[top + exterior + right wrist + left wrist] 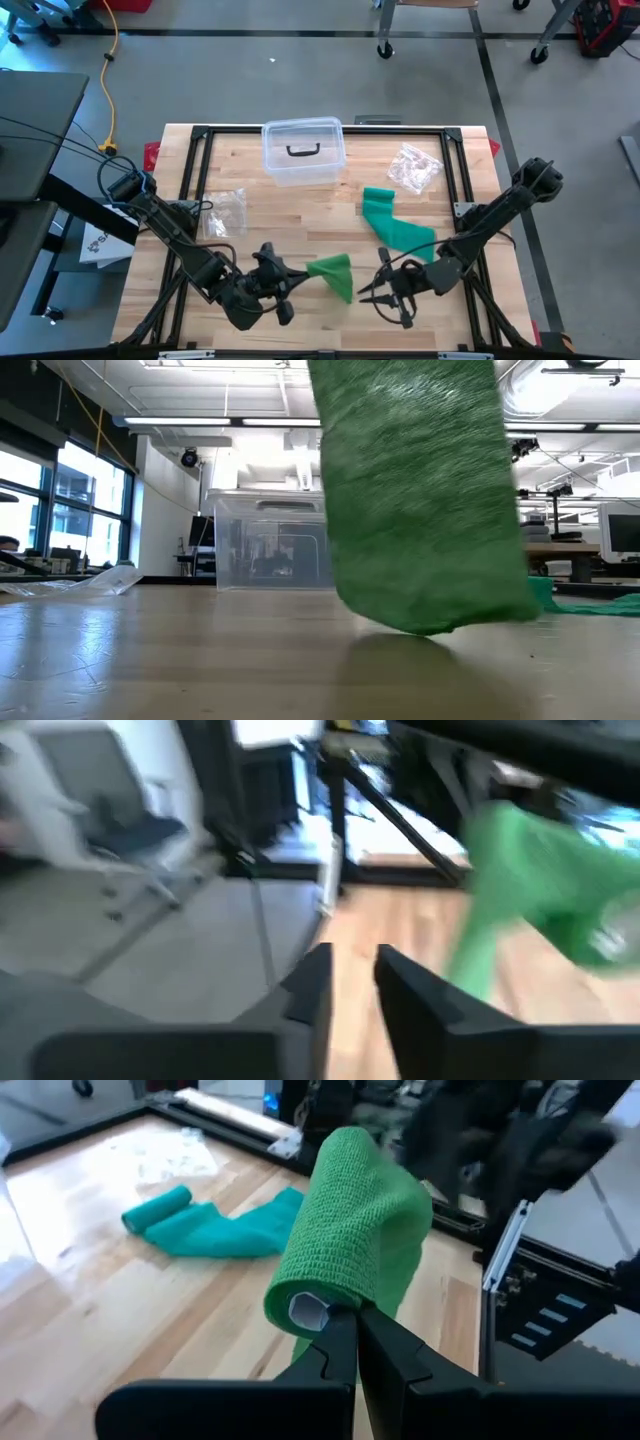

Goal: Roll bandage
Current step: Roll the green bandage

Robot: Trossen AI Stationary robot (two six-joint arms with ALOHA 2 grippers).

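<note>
Your left gripper (345,1320) is clamped on the green bandage (350,1230) roll's core, lifted near the front edge. Right gripper (350,970) sits just beside it, slightly parted, empty (loose tail hangs to table).

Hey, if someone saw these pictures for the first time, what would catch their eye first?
Probably the bright green bandage, half rolled, its core pinched in the shut left gripper near the table's front edge. Next, the teal bandage lying loose right of centre. The right gripper hangs empty beside the green one, fingers slightly apart.
</note>
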